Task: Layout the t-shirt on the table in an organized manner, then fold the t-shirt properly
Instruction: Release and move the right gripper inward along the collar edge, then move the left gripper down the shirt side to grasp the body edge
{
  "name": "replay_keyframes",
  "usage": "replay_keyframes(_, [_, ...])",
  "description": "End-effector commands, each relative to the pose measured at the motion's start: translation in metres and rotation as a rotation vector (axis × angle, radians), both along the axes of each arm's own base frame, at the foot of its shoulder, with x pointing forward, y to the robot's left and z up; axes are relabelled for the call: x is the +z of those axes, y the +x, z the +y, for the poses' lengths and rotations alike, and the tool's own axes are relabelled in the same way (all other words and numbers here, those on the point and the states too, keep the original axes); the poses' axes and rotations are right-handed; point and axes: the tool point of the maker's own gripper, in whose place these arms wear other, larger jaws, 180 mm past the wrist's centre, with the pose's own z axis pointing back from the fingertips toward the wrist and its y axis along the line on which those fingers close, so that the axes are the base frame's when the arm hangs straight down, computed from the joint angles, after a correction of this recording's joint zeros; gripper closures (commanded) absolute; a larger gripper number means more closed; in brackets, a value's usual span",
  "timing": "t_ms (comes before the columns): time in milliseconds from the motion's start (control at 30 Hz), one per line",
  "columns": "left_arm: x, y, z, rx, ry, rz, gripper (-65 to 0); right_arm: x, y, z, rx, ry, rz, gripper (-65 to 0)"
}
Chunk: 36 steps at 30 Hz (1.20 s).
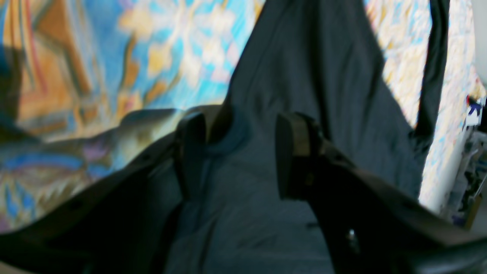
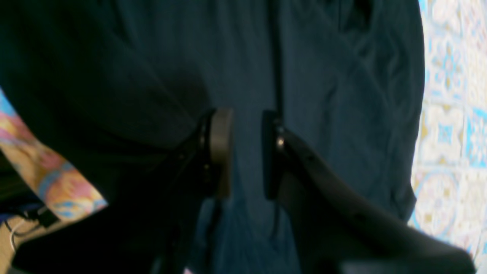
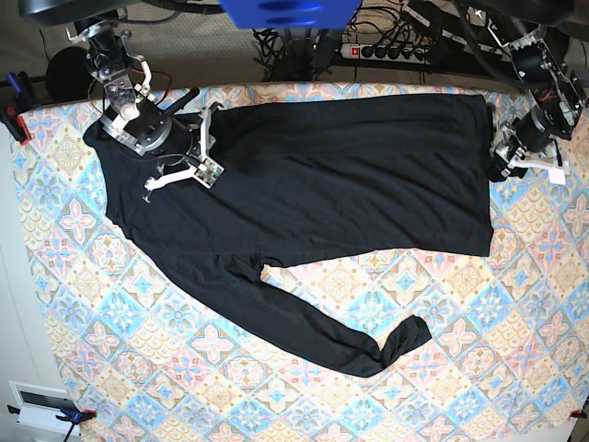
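Left fingers (image 1: 190, 152) are spread wide with t-shirt (image 3: 304, 175) fabric between them, not pinched; right fingers (image 2: 220, 152) sit narrower, a gap showing, shirt cloth in between. The black shirt lies spread across the floral bench (image 3: 460, 368), one sleeve trailing toward the front. Both arms reach down at the shirt's opposite ends

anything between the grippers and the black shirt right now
Nothing visible. The right gripper has its jaws apart directly over the t-shirt, and the left gripper is open above its edge.
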Motion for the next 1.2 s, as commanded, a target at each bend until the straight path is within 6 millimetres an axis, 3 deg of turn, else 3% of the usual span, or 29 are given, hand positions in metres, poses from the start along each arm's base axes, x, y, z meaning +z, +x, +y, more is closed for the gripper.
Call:
replay_keyframes(0, [0.012,0.006,0.006,-0.002,0.020,-0.035,-27.3,0.009,0.005,0.001,0.005,0.017,-0.031,-11.9])
replay_keyframes(100, [0.016,0.014,0.006,-0.005,0.021,-0.052,-27.3,0.006,0.001,0.003,0.013,0.013,-0.018,-11.9])
replay_keyframes(167, [0.017,0.015,0.006,-0.004,0.020,-0.055,-27.3,0.003,-0.004,0.015,0.048,0.022,-0.003,-11.9])
replay_keyframes(267, [0.019,0.018,0.006,-0.001,0.019,-0.065,-27.3,-0.015,-0.018,0.027,0.088,0.025,0.055,-11.9])
replay_keyframes(400, [0.030,0.035,0.006,0.001,0.017,-0.108,-27.3,-0.045,-0.031,0.020,0.078,-0.004,0.144,-11.9])
replay_keyframes(467, [0.038,0.046,0.007,0.003,0.025,-0.133,-27.3,-0.049,-0.032,0.017,0.071,-0.008,0.156,-11.9])
replay_keyframes(567, [0.047,0.064,0.017,0.005,0.103,-0.137,-27.3,-0.042,-0.028,0.019,0.073,-0.001,0.133,-11.9])
replay_keyframes(700, [0.056,0.088,0.029,0.024,0.172,-0.134,-27.3,-0.013,-0.008,0.017,0.058,0.018,0.040,-11.9])
replay_keyframes(867, [0.052,0.120,0.042,0.075,0.171,-0.110,-27.3,-0.003,0.007,0.015,0.051,0.017,-0.001,-11.9])
replay_keyframes(1000, [0.041,0.132,0.055,0.128,0.208,-0.092,-27.6,0.001,0.012,0.018,0.049,0.026,-0.015,-11.9])
replay_keyframes(1167, [0.005,0.141,0.038,0.093,0.215,-0.038,-27.6,0.002,0.012,0.021,0.048,0.036,-0.018,-11.9])
